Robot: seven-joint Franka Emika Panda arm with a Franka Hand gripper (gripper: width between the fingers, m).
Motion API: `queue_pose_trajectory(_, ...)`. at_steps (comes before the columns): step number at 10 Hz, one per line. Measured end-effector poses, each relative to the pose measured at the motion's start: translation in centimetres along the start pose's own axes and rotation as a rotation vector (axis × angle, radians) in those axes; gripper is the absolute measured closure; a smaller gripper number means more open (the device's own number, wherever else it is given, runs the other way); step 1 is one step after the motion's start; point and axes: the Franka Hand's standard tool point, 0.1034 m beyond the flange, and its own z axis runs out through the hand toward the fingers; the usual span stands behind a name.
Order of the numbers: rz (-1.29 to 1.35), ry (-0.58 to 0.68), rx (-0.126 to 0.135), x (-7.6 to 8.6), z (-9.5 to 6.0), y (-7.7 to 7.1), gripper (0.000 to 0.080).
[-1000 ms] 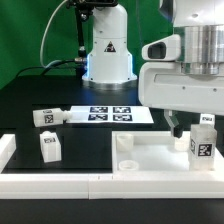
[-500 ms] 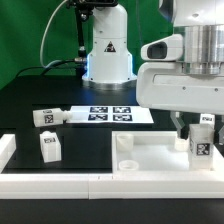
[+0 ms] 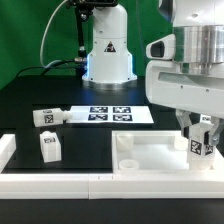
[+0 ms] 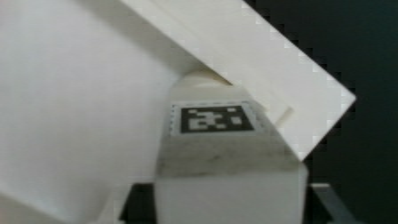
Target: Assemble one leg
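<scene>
One leg (image 3: 201,142), a small white block with tag markers, stands upright at the exterior view's right end of the white tabletop (image 3: 150,160). My gripper (image 3: 197,128) is lowered over it, one finger on each side of its upper part. In the wrist view the leg (image 4: 217,150) fills the space between my fingers (image 4: 326,203), and my gripper (image 4: 228,205) is closed on it. The tabletop's white rim (image 4: 267,60) lies beyond the leg.
A second leg (image 3: 50,146) lies on the black table at the exterior view's left. A third leg (image 3: 47,117) lies at the left end of the marker board (image 3: 105,114). A white fence (image 3: 60,184) borders the front. The robot base (image 3: 108,50) stands behind.
My gripper has closed on the leg. The leg has stayed about where it was.
</scene>
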Motion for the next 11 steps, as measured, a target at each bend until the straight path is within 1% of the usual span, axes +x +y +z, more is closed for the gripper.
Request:
queue_pose_trajectory(2, 0.328, -0.003, -0.009, -0.1, 0.0, 0.1, 0.0514)
queue_pose_trajectory(4, 0.696, -0.025, -0.002, -0.1, 0.0, 0.2, 0.0514)
queue_pose_trajectory(5, 0.791, -0.039, 0.002, -0.1, 0.0, 0.3, 0.0514)
queue_pose_trajectory(6, 0.789, -0.038, 0.002, -0.1, 0.0, 0.3, 0.0514)
queue_pose_trajectory(7, 0.783, -0.038, 0.002, -0.1, 0.1, 0.3, 0.0488)
queue_pose_trajectory(8, 0.731, -0.038, 0.001, -0.1, 0.1, 0.3, 0.0488)
queue_pose_trajectory(9, 0.601, -0.043, -0.01, -0.5, 0.1, 0.3, 0.0295)
queue_pose_trajectory(10, 0.47, -0.042, 0.014, -1.0, 0.0, -0.3, 0.0295)
queue_pose_trajectory(11, 0.299, -0.045, 0.03, -1.8, -0.1, -0.8, 0.0177)
